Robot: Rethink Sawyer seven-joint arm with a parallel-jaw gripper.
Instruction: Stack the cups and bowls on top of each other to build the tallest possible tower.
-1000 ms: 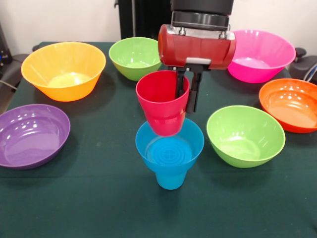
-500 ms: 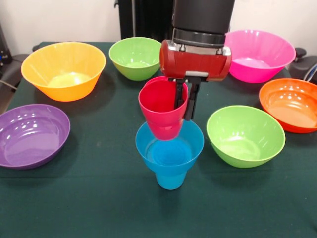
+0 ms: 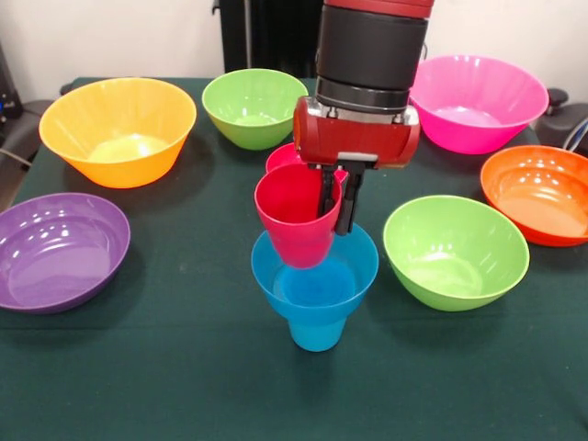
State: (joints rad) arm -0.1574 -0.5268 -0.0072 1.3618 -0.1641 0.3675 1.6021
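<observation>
- Red cup [image 3: 299, 216] hangs from the gripper [image 3: 335, 207], which is clenched on the cup's right wall, one finger inside and one outside.
- The cup tilts a little, and its base dips into the small blue bowl [image 3: 315, 266] directly below; contact between them cannot be told.
- That blue bowl sits on the sky-blue cup [image 3: 315, 329], which stands upright on the green table [image 3: 184, 377], near its front middle.
- A small red bowl [image 3: 281, 158] peeks out just behind the red cup, mostly hidden by it and the gripper body.
- Lime bowl [image 3: 455, 253] rests just right of the tower, apart from it.
- A second lime bowl [image 3: 250, 107] stands at the far side, left of the arm.
- Yellow-orange bowl [image 3: 118, 130] is at far left, and the purple bowl [image 3: 60, 251] sits nearer the camera at the left edge.
- Pink bowl [image 3: 482, 101] is at far right, partly behind the arm, and the orange bowl [image 3: 540, 193] lies at the right edge.
</observation>
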